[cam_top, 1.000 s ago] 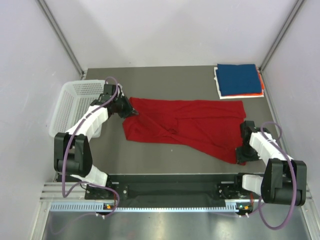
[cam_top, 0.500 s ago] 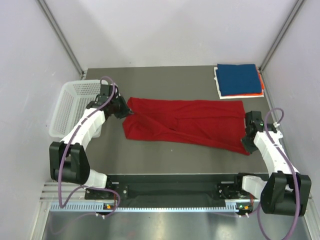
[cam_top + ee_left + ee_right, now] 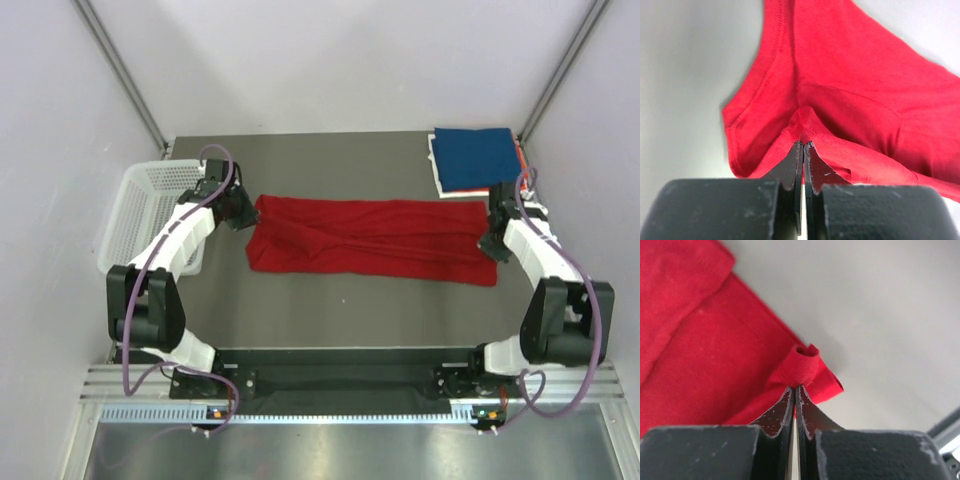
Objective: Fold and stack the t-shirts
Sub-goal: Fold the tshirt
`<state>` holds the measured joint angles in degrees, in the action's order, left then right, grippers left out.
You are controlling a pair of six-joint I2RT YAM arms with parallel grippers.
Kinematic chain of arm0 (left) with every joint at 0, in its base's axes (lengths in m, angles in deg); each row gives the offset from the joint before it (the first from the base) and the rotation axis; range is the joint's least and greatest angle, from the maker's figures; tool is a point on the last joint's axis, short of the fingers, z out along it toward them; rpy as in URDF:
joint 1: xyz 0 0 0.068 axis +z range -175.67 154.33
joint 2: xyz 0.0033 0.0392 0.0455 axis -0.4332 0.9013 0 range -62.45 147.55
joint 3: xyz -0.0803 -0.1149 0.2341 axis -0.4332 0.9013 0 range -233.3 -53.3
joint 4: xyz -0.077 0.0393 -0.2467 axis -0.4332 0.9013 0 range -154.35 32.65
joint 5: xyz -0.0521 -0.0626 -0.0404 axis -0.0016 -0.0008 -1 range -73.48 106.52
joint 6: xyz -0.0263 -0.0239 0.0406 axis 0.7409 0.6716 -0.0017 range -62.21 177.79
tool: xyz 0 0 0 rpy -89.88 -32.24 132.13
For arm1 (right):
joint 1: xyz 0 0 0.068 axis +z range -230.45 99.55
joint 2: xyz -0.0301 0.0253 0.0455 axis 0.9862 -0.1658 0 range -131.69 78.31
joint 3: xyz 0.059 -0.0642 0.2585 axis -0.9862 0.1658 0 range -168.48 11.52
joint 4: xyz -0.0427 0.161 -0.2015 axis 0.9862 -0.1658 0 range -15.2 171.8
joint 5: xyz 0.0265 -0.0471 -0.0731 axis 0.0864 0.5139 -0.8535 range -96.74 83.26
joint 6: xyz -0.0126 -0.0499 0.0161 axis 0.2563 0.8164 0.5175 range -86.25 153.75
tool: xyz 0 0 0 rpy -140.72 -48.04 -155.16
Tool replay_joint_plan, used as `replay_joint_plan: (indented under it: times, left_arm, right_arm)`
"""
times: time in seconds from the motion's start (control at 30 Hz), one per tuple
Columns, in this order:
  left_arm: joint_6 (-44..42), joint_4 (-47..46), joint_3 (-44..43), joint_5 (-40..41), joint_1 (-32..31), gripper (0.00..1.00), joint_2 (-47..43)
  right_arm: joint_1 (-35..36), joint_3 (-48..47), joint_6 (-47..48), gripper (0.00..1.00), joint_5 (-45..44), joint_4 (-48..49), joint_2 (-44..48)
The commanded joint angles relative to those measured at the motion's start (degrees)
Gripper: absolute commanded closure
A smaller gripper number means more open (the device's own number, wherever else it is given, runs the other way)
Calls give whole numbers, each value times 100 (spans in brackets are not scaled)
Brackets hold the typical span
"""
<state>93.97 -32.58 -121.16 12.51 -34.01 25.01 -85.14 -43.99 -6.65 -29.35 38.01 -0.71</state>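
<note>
A large red t-shirt (image 3: pixel 370 237) lies stretched in a long band across the middle of the table. My left gripper (image 3: pixel 250 215) is shut on the red t-shirt's left end, pinching a fold of cloth (image 3: pixel 805 127). At the opposite end my right gripper (image 3: pixel 487 243) is shut on a bunched corner (image 3: pixel 802 365). At the back right lies a stack of folded t-shirts with a dark blue one (image 3: pixel 478 158) on top, and orange and white edges (image 3: pixel 515 186) showing beneath it.
A white mesh basket (image 3: pixel 150 210) stands at the table's left edge beside my left arm. Metal frame posts rise at the back corners. A black rail (image 3: pixel 340 380) runs along the near edge.
My right gripper has swung away from the near edge toward the folded stack, carrying the shirt's near corner with it. The red t-shirt now lies as a straighter, narrower band. The left gripper barely moved.
</note>
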Motion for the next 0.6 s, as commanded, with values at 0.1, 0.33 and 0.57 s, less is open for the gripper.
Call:
replay_joint_plan:
  times: [0.1,0.33,0.57]
  left_arm:
    - [-191,277,-544,656,43,100,341]
    - [-402,453,-615,1095,43,100,482]
    - [-402,348,-632,920,43,100,754]
  right_arm:
    - [284,-425,718,100,433,714,-824]
    - [618,-909,753,100,-76,626,-1203]
    - [618,-1190,665,100,-103,530,-1694]
